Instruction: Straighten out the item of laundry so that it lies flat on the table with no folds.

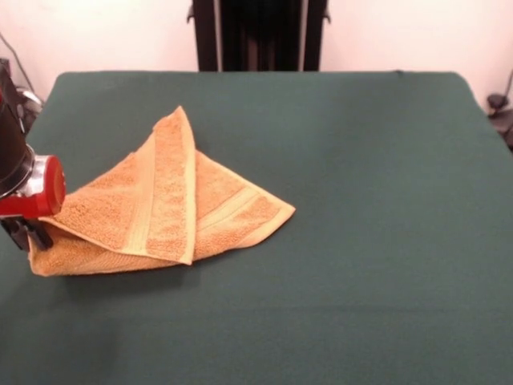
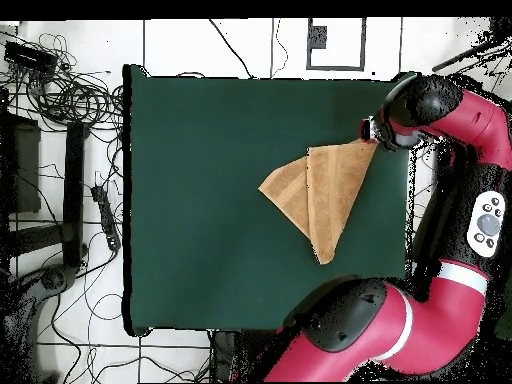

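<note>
The red-and-black gripper (image 1: pixel 26 228) grips the folded orange-tan terry towel's (image 1: pixel 160 212) corner on the dark green table (image 1: pixel 361 241).

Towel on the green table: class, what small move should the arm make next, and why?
Probably draw the gripper outward, away from the towel's middle, towards the table edge, so the upper layer peels off. The towel lies folded over itself in a triangle, and the gripper sits at its corner. It actually grips the cloth.
</note>
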